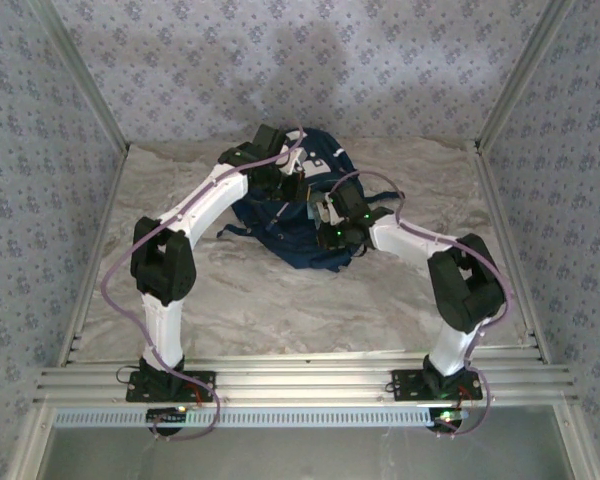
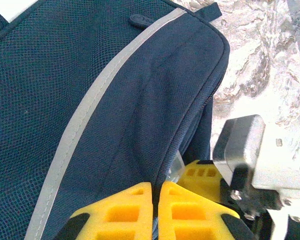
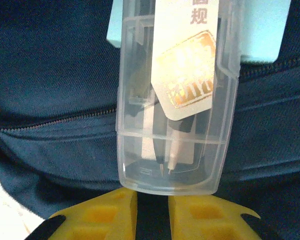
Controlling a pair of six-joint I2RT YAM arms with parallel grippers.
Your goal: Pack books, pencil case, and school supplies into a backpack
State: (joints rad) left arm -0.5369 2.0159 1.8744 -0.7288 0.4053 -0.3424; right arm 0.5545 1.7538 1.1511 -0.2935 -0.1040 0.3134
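Note:
The navy backpack point(image 1: 280, 225) lies mid-table, its white stripe point(image 2: 90, 115) crossing the left wrist view. My left gripper point(image 2: 156, 186) is shut, pinching a fold of the backpack's fabric point(image 2: 140, 125) near its edge. My right gripper point(image 3: 153, 192) sits just beside it over the bag point(image 3: 50, 75), jaws a narrow gap apart with nothing between them. Right in front of its fingertips lies a clear plastic case point(image 3: 175, 100) with a drawing compass inside, resting across the bag's zipper point(image 3: 55, 120). A light-blue pad point(image 3: 260, 30) lies under the case's far end.
Both grippers point(image 1: 305, 185) point(image 1: 332, 215) crowd together over the backpack's near right part. A yellow finger of the right gripper point(image 2: 202, 175) shows close beside the left one. Dark straps point(image 1: 235, 232) trail off the bag onto the marbled table point(image 1: 280, 310). Patterned walls enclose the table.

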